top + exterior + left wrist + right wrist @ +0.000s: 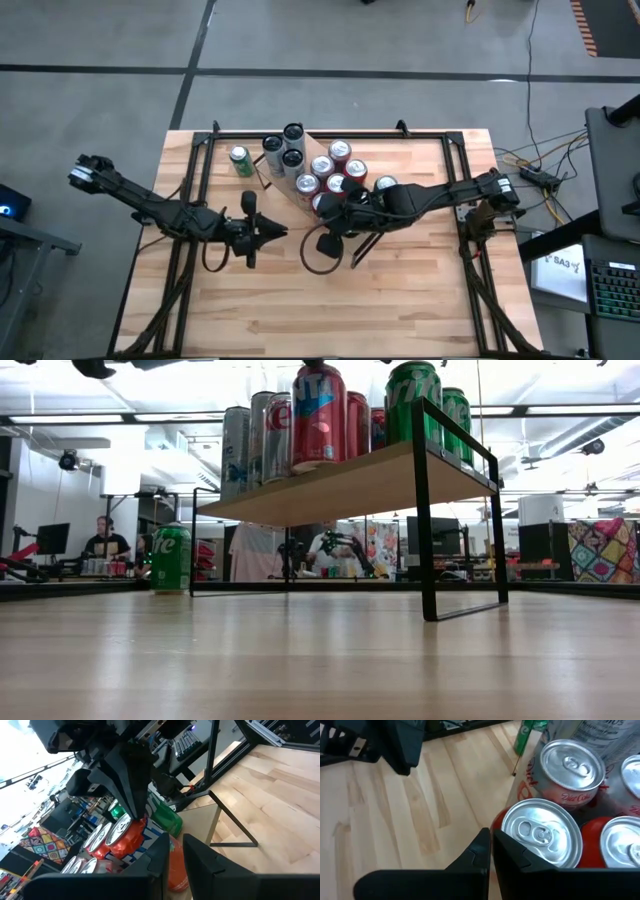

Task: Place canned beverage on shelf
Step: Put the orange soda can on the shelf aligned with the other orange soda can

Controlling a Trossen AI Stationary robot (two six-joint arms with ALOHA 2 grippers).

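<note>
The shelf (330,488), a light-wood board on black end frames, stands at the table's far middle with several cans upright on it. A green can (240,160) stands upright on the table left of the shelf. My right gripper (322,207) is shut and slants down over the shelf's near-left end. Its tips are at the top of a red can (540,832) with white and blue lettering (318,415). My left gripper (280,232) is shut, holds nothing and points level toward the table's right, near of the shelf. My right gripper's shut fingertips (134,807) stand at the silver top of the red can (120,827), coming from above and slanting down. I cannot tell whether they touch it. The can stands upright on the shelf board.
A black rail frame (200,200) runs along the tabletop's left, right and far sides. A dark cable loop (322,255) hangs below my right arm. Bare wood (330,310) lies toward the near edge. A person (103,538) sits in the room beyond.
</note>
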